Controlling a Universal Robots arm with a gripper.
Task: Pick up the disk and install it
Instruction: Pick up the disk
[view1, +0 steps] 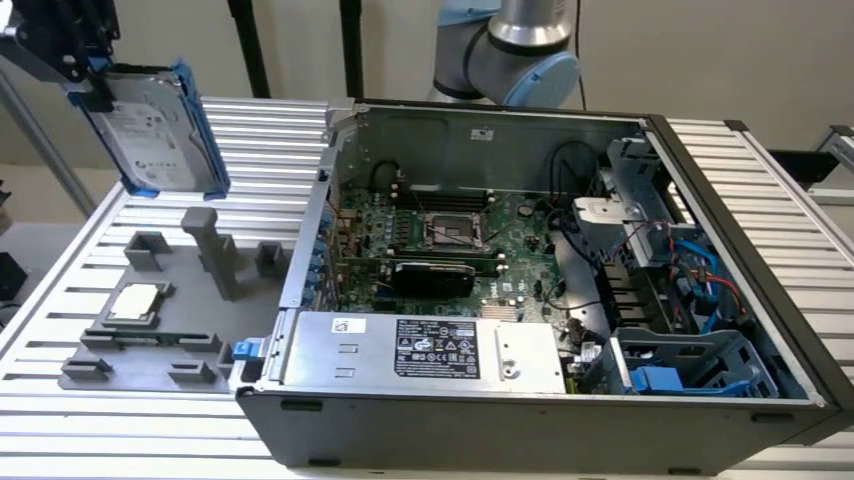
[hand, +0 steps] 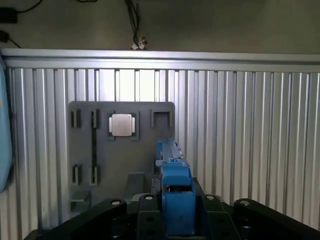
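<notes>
Silver-grey flat disk (view1: 158, 130) in blue plastic carrier, aloft at the exterior view's left.
Black gripper (view1: 94, 90) clenches its top end, long axis near upright; open dark metal case (view1: 534, 430) sits well apart on that view's right.

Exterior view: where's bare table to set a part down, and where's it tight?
Free: ribbed table between the grey fixture plate and the near edge; the strip on the exterior view's right of the PC case. Beyond the plate is bare too, but the tool holds the disk above it. Crowded: inside the case; the plate, with posts and CPU chip.
</notes>
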